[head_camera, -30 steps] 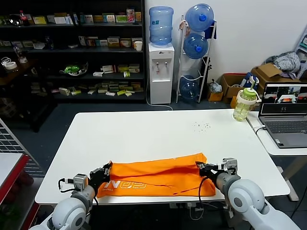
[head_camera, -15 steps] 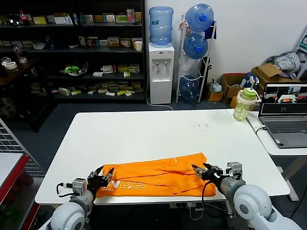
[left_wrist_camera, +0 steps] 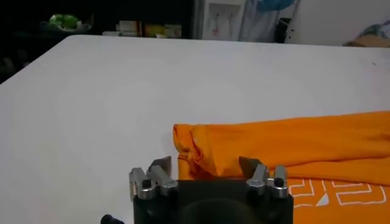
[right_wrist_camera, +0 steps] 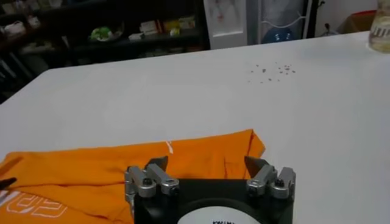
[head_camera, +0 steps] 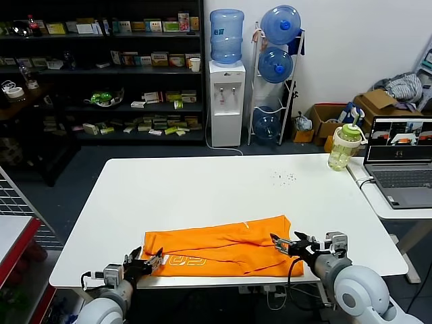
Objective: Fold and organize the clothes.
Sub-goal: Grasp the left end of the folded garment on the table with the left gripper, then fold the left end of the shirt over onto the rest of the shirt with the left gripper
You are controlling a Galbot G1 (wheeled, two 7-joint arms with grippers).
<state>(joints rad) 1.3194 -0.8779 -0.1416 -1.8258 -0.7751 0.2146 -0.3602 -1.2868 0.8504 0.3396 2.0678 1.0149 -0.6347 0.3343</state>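
Observation:
The bright orange T-shirt [head_camera: 219, 246] lies folded into a long band near the front edge of the white table [head_camera: 202, 189], with white lettering showing along its near strip. My left gripper [head_camera: 144, 261] is open and empty just off the band's left end; that end shows in the left wrist view [left_wrist_camera: 201, 149]. My right gripper [head_camera: 289, 244] is open and empty at the band's right end, just above the cloth [right_wrist_camera: 183, 155]. Neither gripper holds the shirt.
A green-capped bottle [head_camera: 344, 146] and an open laptop [head_camera: 399, 162] stand at the right, on and beside the table's far right corner. Small crumbs [head_camera: 283, 177] dot the table behind the shirt. Shelves, a water dispenser and boxes stand beyond.
Both grippers have let go of the shirt's ends and drawn back toward me. The shirt now lies flat on the table, its left end uncovered.

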